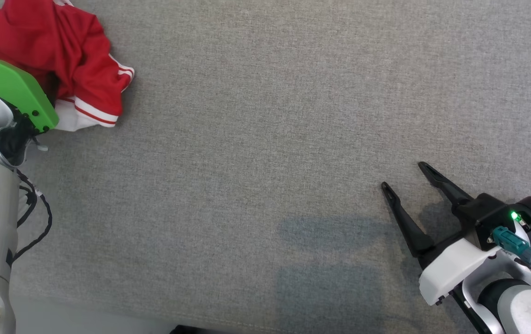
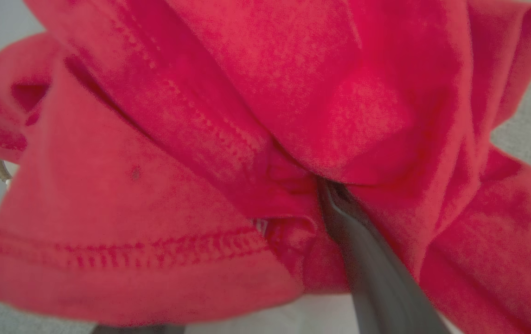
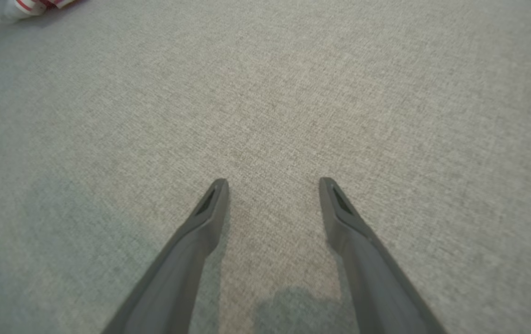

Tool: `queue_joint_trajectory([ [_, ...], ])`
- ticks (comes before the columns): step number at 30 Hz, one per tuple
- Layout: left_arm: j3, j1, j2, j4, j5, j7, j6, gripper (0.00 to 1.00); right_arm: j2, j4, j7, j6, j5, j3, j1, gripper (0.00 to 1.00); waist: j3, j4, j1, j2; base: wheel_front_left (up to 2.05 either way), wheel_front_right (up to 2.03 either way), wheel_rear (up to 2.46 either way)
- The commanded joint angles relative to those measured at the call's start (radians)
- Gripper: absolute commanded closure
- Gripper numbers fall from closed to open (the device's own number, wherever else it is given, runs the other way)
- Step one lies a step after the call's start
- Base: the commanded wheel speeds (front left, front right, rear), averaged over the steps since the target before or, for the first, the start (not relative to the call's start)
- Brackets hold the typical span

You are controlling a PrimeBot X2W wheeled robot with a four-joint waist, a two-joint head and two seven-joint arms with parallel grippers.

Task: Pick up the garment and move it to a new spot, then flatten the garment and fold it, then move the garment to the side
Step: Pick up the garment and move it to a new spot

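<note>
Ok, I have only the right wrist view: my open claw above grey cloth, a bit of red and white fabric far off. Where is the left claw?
Observer: The left claw is down in the red garment, at the far left edge of the head view.
Operator: Is it closed on the fabric?
Observer: No, open: one finger stands wide of centre, red folds bunched against it.
Operator: Is the garment flat?
Observer: No, a crumpled heap, white striped cuffs sticking out.

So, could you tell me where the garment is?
The red garment lies bunched at the head view's upper left on the grey surface, partly behind the left arm's green cover.
</note>
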Motion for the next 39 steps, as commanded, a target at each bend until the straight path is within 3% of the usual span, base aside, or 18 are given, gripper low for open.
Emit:
queue_joint_trajectory([
  [1,-0.006,-0.006,-0.015,0.018,0.006,-0.017,0.004,0.68,-0.003,-0.002,0.006,-0.001,-0.008,0.002,0.002,0.00,0.011,-0.009,-0.0002,0.0000,0.00,0.00,0.00],
  [2,-0.008,-0.008,-0.015,0.024,0.011,-0.034,0.006,1.00,-0.003,-0.001,0.006,-0.001,-0.008,0.005,-0.001,0.00,0.010,-0.010,-0.0002,0.0000,0.00,0.00,0.00],
  [14,-0.020,-0.019,-0.009,0.082,0.012,-0.113,-0.013,1.00,0.015,0.059,-0.033,-0.001,0.012,0.036,-0.028,0.00,-0.081,-0.021,-0.0002,0.0000,0.00,0.00,0.00],
  [22,-0.006,-0.071,0.013,0.042,0.012,-0.183,0.011,1.00,0.068,0.148,-0.097,-0.001,0.040,0.062,-0.038,0.00,-0.206,-0.065,-0.0002,0.0000,0.00,0.00,0.00],
  [35,-0.102,-0.127,-0.044,-0.183,0.064,-0.157,-0.004,1.00,0.168,0.323,-0.222,-0.001,0.076,0.104,-0.051,0.00,-0.404,-0.231,-0.0002,0.0000,0.00,0.00,0.00],
  [39,-0.124,-0.090,-0.105,-0.275,0.052,-0.178,-0.005,1.00,0.188,0.364,-0.250,-0.001,0.084,0.103,-0.045,0.00,-0.449,-0.308,-0.0002,0.0000,0.00,0.00,0.00],
])
